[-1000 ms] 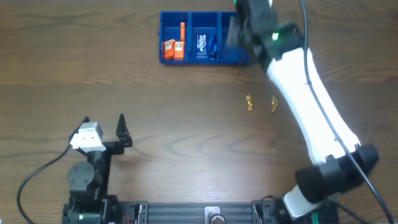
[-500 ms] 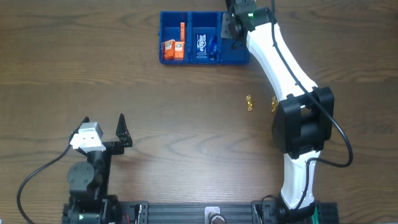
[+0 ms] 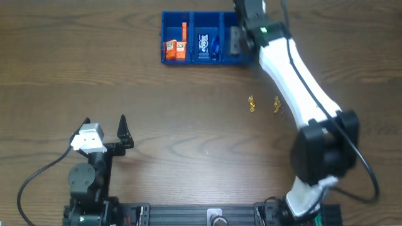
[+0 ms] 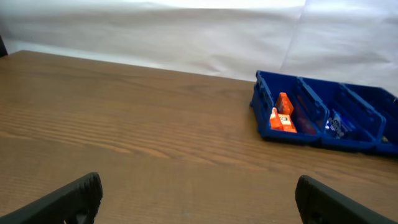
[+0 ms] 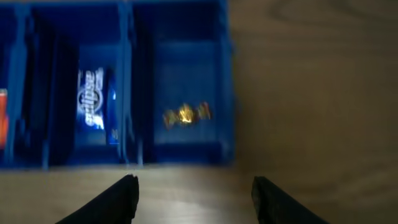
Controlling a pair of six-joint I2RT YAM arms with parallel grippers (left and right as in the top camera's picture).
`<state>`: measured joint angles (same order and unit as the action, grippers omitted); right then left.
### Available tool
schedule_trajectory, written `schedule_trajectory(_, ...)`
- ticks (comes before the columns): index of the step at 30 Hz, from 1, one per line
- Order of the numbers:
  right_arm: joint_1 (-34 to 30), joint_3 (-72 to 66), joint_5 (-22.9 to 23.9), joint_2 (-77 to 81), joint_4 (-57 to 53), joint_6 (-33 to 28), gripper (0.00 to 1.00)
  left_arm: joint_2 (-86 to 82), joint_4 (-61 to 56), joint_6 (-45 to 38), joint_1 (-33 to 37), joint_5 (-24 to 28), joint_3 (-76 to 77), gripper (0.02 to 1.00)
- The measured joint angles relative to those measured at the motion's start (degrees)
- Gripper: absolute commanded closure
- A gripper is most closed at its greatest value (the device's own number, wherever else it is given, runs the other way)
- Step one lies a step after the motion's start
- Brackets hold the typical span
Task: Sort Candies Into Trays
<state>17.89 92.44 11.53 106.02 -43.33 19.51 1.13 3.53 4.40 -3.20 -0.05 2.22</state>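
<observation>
1. Wood-grain table spreads under both arms, and the left wrist view shows a white backdrop behind its far edge.
2. At the far side of the table sits a blue tray with three compartments side by side.
3. Its left compartment holds orange candies, and the middle one holds blue-wrapped candies.
4. A single gold-wrapped candy lies on the floor of the right compartment, as the right wrist view shows.
5. Two more loose gold candies lie on the bare wood, well apart from the tray and near each other: one to the left, the other just beside the white link of the right arm.
6. The right gripper hangs up by the tray, over the right compartment. Its jaws stand wide apart with nothing between them.
7. The left gripper sits near its own base, well apart from the tray and from every candy. Its jaws are spread wide and hold nothing.
</observation>
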Motion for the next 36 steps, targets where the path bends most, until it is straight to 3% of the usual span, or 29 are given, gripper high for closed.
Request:
schedule_trajectory(4,0.0,-15.0,-0.5,-10.3,2.4,1.5,0.408,0.0,0.0,0.0,0.0,0.0,0.0,0.020)
schedule_trajectory(12,0.0,-32.6,-4.6,-8.6,9.2,3.7,0.450,0.0,0.0,0.0,0.0,0.0,0.0,0.020)
schedule_trajectory(25,-1.5,-33.8,-5.4,-3.1,12.6,4.2,0.472,0.0,0.0,0.0,0.0,0.0,0.0,0.020)
schedule_trajectory(36,-1.6,-33.8,-5.4,-1.9,13.0,4.3,0.560,0.0,0.0,0.0,0.0,0.0,0.0,0.020)
